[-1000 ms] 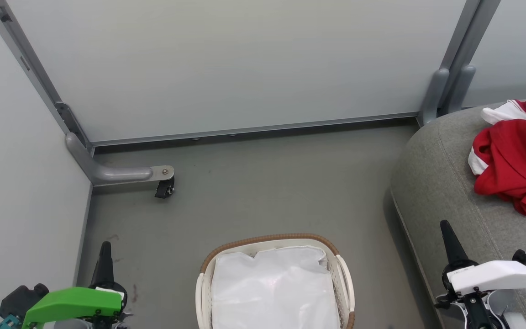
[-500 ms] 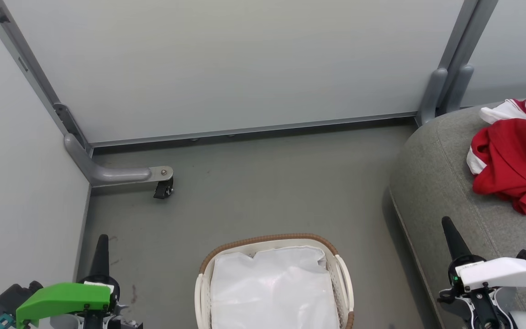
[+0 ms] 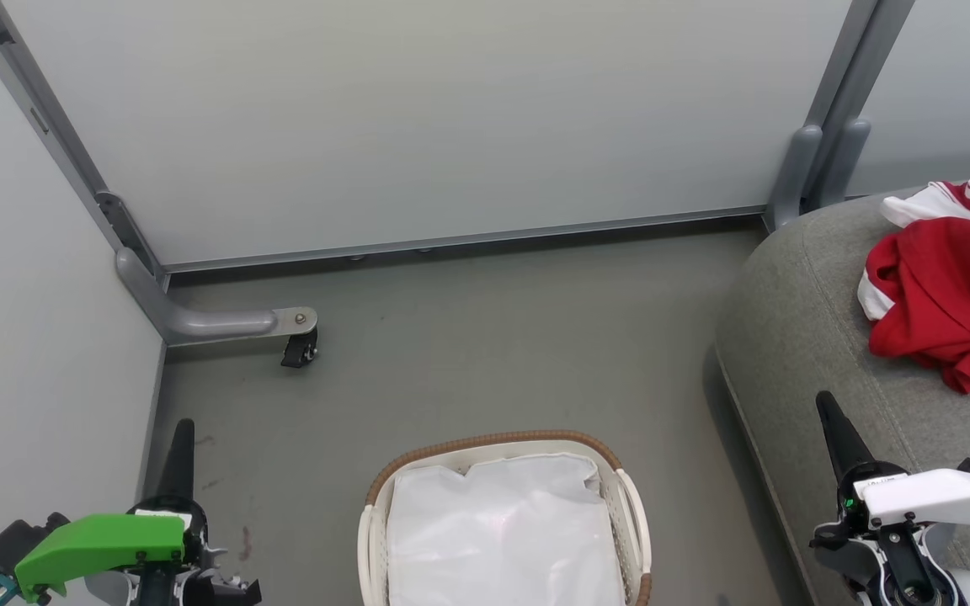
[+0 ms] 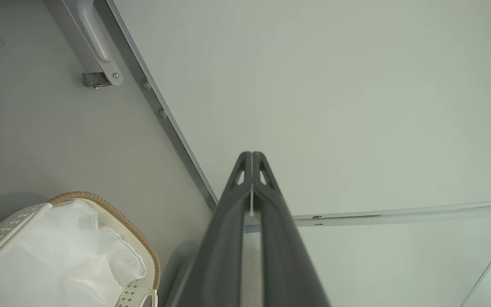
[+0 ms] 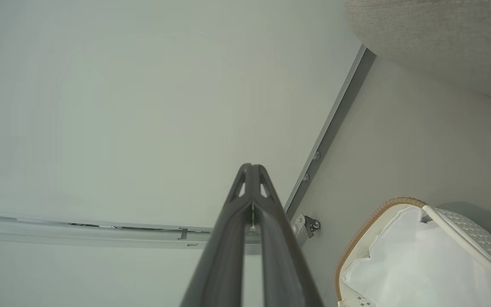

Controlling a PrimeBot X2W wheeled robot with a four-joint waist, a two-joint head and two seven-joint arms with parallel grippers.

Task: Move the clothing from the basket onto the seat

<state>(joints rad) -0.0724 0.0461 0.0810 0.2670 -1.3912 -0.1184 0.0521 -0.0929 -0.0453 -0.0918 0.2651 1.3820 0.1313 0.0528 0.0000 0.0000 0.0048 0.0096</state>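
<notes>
The red clothing [image 3: 948,295] with white panels lies bunched on the grey seat [image 3: 796,337] at the right of the head view. On the floor at bottom centre stands the white basket [image 3: 628,497] with its brown woven rim; inside it only the white liner [image 3: 502,530] shows. My left gripper [image 3: 181,425] is shut and empty at the lower left, well left of the basket. Shut and empty too, my right gripper [image 3: 823,398] points up at the lower right, over the seat's front edge. The basket [image 4: 113,209] [image 5: 369,221] also appears in both wrist views, beside the closed fingers [image 4: 252,157] [image 5: 251,168].
Pale partition walls close the space at the back and left. A grey wall foot with a black caster [image 3: 295,347] sticks out onto the floor at the left. Two grey posts [image 3: 813,160] stand behind the seat. Open grey floor [image 3: 493,353] lies between basket and wall.
Both grippers have risen slightly higher in the head view, and the picture has shifted a little, so the camera has moved. Clothing, basket and seat lie as before.
</notes>
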